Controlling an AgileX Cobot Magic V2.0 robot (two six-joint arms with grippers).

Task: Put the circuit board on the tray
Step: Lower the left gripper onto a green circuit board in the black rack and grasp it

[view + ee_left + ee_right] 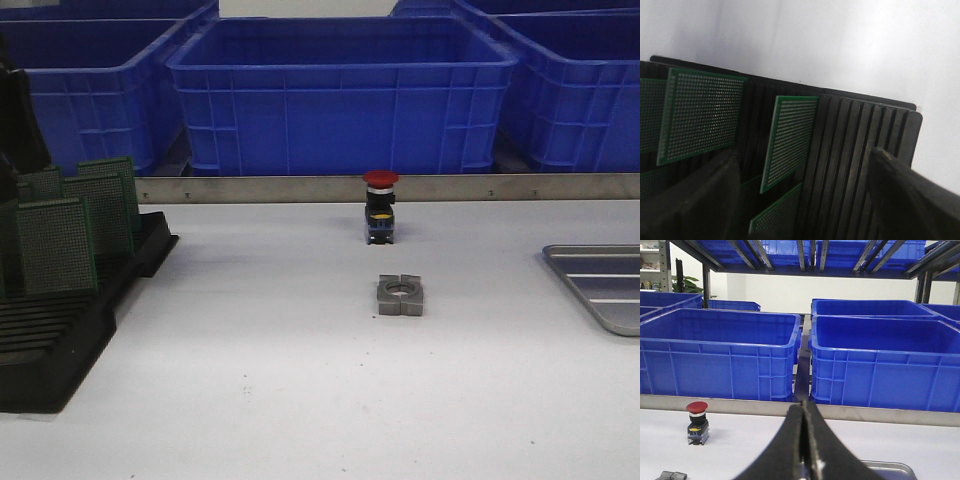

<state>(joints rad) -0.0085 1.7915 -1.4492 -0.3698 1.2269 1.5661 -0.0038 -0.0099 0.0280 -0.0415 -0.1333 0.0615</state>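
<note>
Behind my white counter (260,370) stand the big blue plastic bins (340,95), the largest things in sight and no part of this job. Next in size is the black slotted plastic rack (60,330) on my left, holding several green perforated circuit boards (57,245) upright in its slots. Far off on my right lies the shallow silver-grey metal tray (600,285), only partly in the front view, with nothing on the ridged floor that shows. Well apart from both, mid-counter, sit a red-capped push button (381,207) and a small grey metal block with a round hole (401,295) (neither concerns me).

My left claw (800,200) hangs over the rack with its fingers (695,200) spread wide apart, one green board (790,142) standing between them and untouched. My right claw (804,450) has its fingers pressed together, gripping nothing, above the counter near the tray's edge.

I judge this the reaching step: no board is lifted yet. Next I should lower the left claw straight along the slot, centre that board between the fingers, and close on its faces without nudging its neighbours.
</note>
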